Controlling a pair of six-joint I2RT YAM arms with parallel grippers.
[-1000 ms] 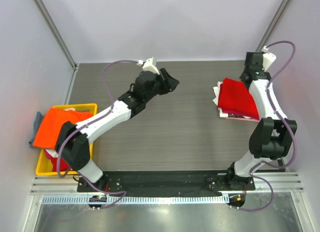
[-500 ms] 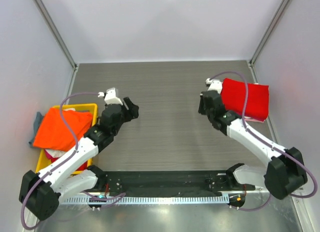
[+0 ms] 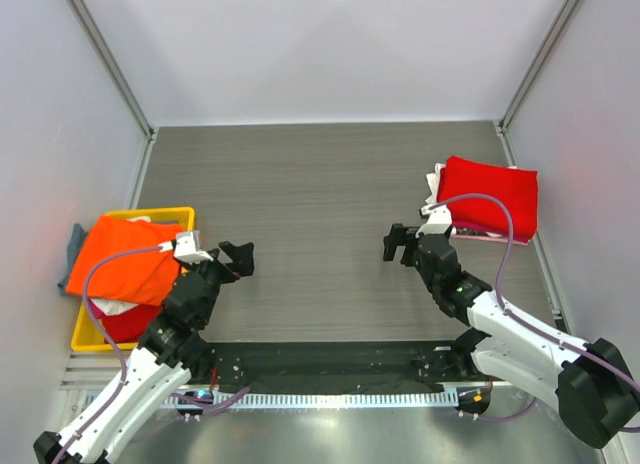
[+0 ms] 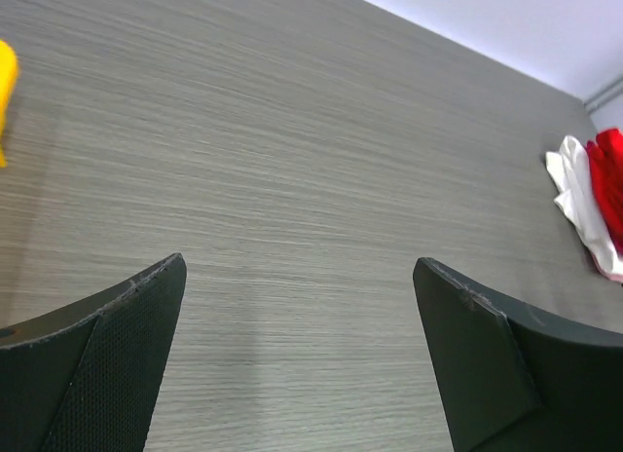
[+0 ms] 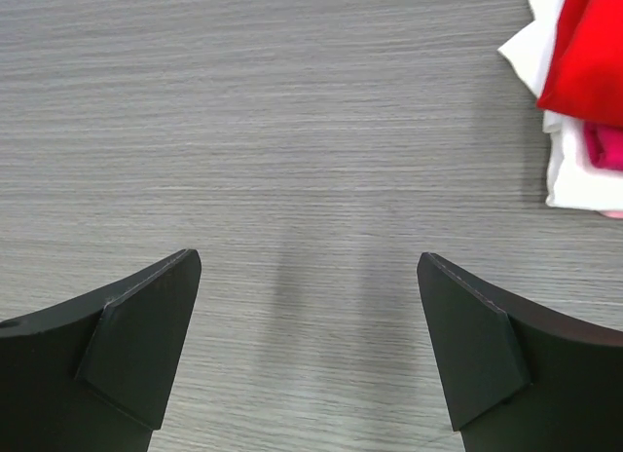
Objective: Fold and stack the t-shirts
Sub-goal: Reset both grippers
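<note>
Over the counter's (image 3: pixel 320 174) near half, the left claw (image 3: pixel 234 256) and right claw (image 3: pixel 398 244) both stand wide open, holding nothing (only bare wood grain shows between their fingers). A folded red t-shirt (image 3: pixel 488 196) tops the stack (image 3: pixel 436 189) by the right edge. An orange t-shirt (image 3: pixel 125 259) drapes over the yellow crate (image 3: pixel 160 215) at the left edge.
</note>
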